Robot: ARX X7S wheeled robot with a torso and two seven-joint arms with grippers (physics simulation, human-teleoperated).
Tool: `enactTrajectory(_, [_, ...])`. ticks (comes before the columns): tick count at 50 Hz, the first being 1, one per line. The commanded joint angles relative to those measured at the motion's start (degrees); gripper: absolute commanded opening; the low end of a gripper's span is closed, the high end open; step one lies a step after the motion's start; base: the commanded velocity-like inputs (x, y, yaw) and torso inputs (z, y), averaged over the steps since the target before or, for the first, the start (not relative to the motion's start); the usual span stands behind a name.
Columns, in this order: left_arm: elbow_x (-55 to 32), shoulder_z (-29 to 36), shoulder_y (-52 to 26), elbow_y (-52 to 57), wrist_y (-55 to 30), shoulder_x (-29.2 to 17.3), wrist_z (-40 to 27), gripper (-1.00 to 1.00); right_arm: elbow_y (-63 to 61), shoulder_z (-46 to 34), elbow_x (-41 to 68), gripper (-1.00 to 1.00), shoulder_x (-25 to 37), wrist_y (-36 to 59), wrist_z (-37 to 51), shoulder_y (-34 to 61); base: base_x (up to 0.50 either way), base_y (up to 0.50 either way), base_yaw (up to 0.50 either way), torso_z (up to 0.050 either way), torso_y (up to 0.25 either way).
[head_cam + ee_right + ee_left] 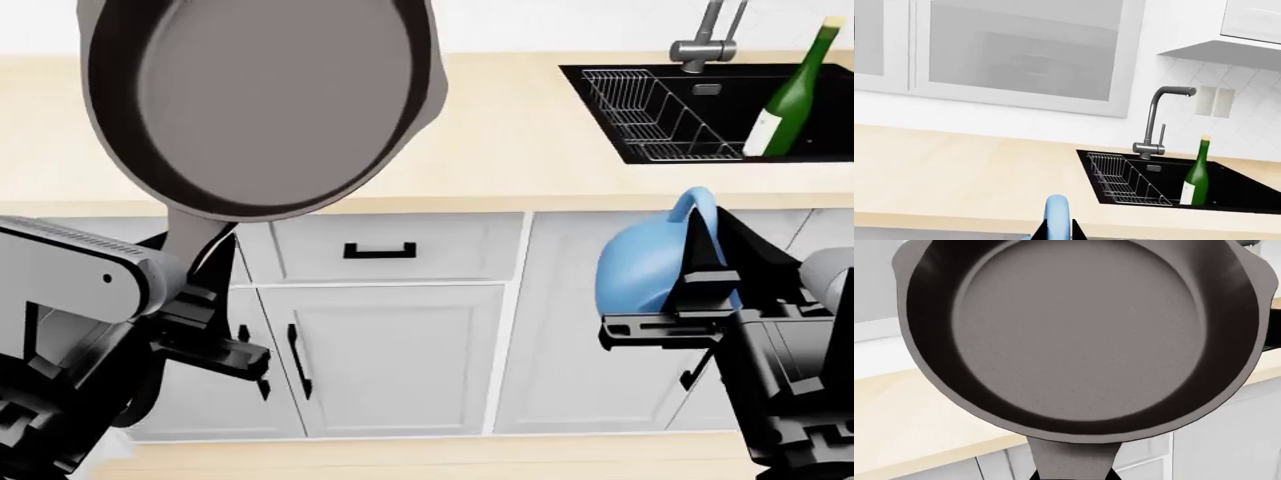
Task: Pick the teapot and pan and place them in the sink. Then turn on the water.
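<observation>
The black pan [267,100] hangs in the air in front of the counter, its grey inside facing the head camera. My left gripper [200,262] is shut on its handle; the pan [1081,335] fills the left wrist view, with the gripper [1074,475] at its handle. My right gripper [705,262] is shut on the arched handle of the light-blue teapot [651,265], held below counter height at the right. The teapot handle [1057,217] shows between the right gripper [1059,232] tips. The black sink [814,100] lies at the back right, and the sink [1237,187] has a grey faucet [1157,120]. No water shows.
A tall green bottle [790,95] stands in the sink beside a wire rack [647,110]. The light wood countertop [534,140] runs across the view, with white cabinet doors and a drawer [380,250] below. Glass-fronted wall cabinets [1021,47] hang above.
</observation>
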Motion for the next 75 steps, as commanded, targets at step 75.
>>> enactTrajectory(75, [0.8,-0.6,-1.7,-0.7,-1.2,1.2,-0.1,-1.0,-0.1,0.9,-1.2,-1.0,2.2,-2.8,0.4,0.2,-0.5,0.01,0.0,0.001,0.002])
